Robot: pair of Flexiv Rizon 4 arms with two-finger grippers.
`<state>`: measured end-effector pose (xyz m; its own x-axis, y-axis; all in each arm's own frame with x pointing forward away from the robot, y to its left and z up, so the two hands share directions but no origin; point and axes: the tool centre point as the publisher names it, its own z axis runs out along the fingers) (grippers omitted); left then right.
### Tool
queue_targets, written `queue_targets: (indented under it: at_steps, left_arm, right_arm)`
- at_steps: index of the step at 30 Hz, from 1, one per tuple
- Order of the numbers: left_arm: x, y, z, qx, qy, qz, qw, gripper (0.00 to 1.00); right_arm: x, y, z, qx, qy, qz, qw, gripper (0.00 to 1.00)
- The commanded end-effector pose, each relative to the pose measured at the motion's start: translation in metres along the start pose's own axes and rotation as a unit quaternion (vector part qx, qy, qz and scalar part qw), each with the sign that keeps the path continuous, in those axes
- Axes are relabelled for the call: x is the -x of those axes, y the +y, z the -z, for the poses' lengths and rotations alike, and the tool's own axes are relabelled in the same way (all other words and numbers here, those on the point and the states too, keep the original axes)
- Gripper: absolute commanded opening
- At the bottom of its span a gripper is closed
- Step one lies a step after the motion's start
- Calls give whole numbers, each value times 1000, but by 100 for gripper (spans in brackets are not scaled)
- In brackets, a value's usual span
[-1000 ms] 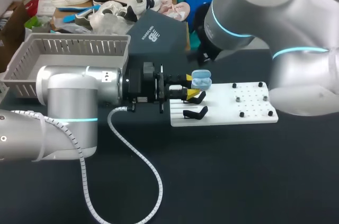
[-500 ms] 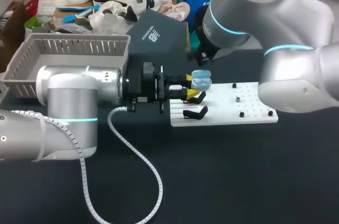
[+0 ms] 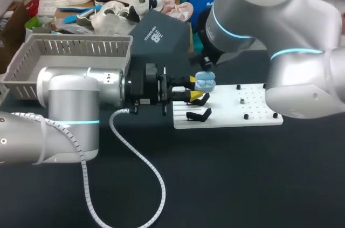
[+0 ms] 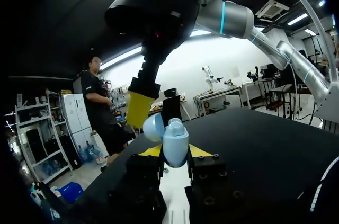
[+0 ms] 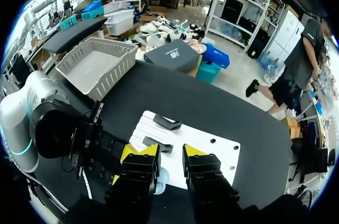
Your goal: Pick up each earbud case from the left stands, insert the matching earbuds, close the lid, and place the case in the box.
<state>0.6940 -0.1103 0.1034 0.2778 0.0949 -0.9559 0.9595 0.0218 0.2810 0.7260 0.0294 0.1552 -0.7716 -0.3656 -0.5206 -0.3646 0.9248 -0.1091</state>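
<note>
Left wrist view: the blue earbud case (image 4: 175, 142) is being squeezed between both fingers of the left gripper (image 4: 175, 152), above the white board (image 3: 226, 117), with its lid (image 4: 153, 127) standing open. The right gripper (image 5: 169, 152) is being held just over it, fingers a little apart with nothing between them, one yellow tip beside the lid. Closing looks like the step in hand. The lid should be pushed softly while the case is being gripped tight.

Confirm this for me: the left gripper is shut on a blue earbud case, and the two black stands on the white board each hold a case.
Not quite. The two black stands on the white board are both empty, as the right wrist view shows. The rest stands: the left gripper is shut on a blue earbud case.
</note>
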Motion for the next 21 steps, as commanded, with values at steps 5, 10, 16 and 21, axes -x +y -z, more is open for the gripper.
queue_targets:
  at_steps: [5,10,16,21]
  left_arm:
    - [0,-1,0,3,-1,-1,1000,0]
    - [0,-1,0,3,-1,-1,1000,0]
    - [0,-1,0,3,-1,-1,1000,0]
    - [0,-1,0,3,-1,-1,1000,0]
  right_arm:
    - [-13,1,8,-1,-12,-2,1000,25]
    - [-16,4,10,1,-16,-1,1000,25]
    - [-20,6,11,5,-19,-2,1000,25]
    - [-26,5,24,1,-33,-5,999,25]
